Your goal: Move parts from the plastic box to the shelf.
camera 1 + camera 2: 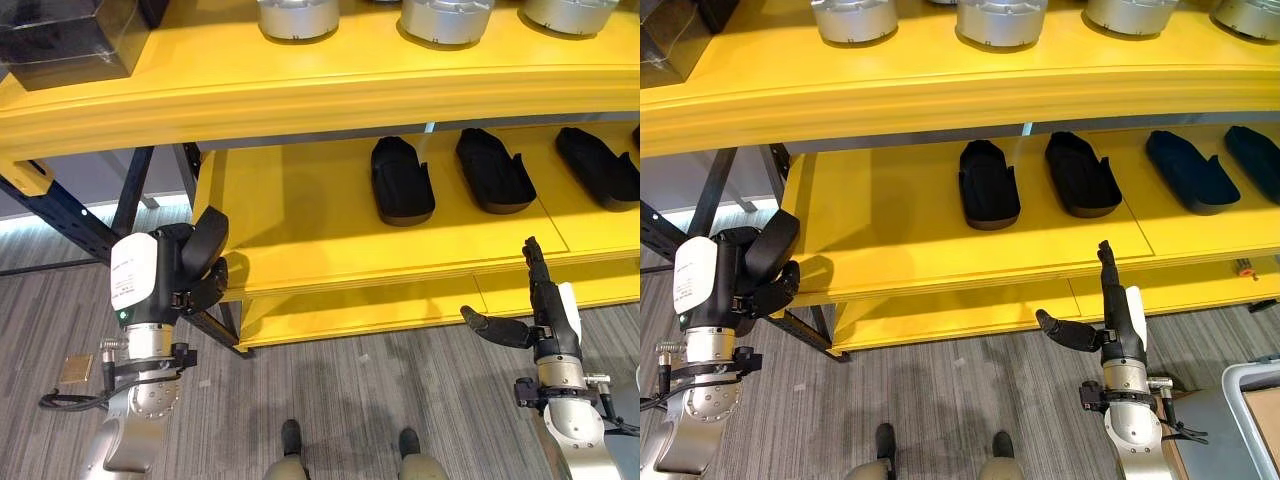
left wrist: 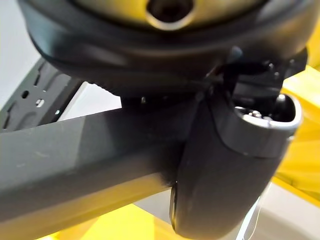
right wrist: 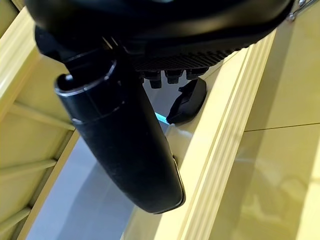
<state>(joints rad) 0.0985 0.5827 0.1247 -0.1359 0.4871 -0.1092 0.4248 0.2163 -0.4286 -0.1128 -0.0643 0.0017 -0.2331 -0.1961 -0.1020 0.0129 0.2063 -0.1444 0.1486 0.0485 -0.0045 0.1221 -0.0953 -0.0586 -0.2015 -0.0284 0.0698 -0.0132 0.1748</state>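
At about 8 o'clock in the left eye view, the left robot hand [image 1: 195, 262] is raised beside the corner of the yellow shelf [image 1: 300, 225], just in front of the dark metal frame leg [image 1: 120, 215]; its fingers are closed around a black moulded part. A dark box [image 1: 70, 40] sits on the upper shelf board at 10 o'clock. Along that board at 12 o'clock stand round silver parts [image 1: 298, 17], side by side. On the lower board, from the centre out to 2 o'clock, black moulded parts [image 1: 402, 181] lie in a row, well apart from both hands. At 5 o'clock the right robot hand [image 1: 540, 300] stands before the shelf's front edge, fingers straight and pointing up, thumb spread to the side, empty. At 4 o'clock in the right eye view the corner of a grey plastic box [image 1: 1252, 385] shows.
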